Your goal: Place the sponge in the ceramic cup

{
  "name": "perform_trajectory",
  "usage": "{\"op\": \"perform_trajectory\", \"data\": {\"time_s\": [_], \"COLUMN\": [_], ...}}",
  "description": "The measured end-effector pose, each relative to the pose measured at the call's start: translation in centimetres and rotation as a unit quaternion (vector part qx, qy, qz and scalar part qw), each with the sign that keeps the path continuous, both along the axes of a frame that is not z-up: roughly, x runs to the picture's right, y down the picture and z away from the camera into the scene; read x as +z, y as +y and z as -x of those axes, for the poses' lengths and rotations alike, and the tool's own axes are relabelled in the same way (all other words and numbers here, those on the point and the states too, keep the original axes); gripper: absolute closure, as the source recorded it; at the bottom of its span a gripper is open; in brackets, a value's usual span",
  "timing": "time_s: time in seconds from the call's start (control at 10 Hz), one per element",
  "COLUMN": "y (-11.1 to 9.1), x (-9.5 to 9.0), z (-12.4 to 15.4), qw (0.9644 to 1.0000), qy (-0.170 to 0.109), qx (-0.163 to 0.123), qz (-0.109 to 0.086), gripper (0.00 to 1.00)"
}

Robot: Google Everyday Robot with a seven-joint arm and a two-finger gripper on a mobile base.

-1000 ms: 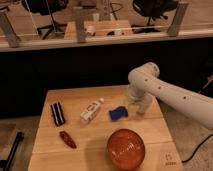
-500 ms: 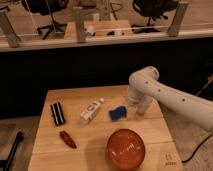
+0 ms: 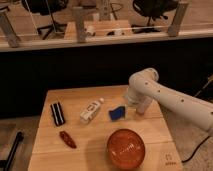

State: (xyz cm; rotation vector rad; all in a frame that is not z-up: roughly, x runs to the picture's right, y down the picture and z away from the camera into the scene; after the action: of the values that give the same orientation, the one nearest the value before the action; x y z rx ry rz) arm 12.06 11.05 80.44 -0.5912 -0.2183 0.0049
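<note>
Little changed in last second: sponge unmoved, white arm only dipped slightly. Pincer (image 3: 131, 103) low over wooden counter (image 3: 92, 141), jaws spread, empty, between small bright-blue wavy-edged sponge (image 3: 118, 113) and tall pale beige ceramic cup (image 3: 144, 106). Sponge flat on counter, left of cup, not inside.

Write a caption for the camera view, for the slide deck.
Open gripper beside the blue sponge on the wooden table, cup close by, orange bowl nearer the camera.
</note>
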Motion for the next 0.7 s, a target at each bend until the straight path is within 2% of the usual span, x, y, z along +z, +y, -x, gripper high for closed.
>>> {"op": "perform_trajectory", "data": {"time_s": [0.7], "y": [1.1], "x": [1.8], "z": [0.3], "qw": [0.9999], "qy": [-0.009], "qx": [0.003], "qz": [0.011], "gripper": [0.2]}}
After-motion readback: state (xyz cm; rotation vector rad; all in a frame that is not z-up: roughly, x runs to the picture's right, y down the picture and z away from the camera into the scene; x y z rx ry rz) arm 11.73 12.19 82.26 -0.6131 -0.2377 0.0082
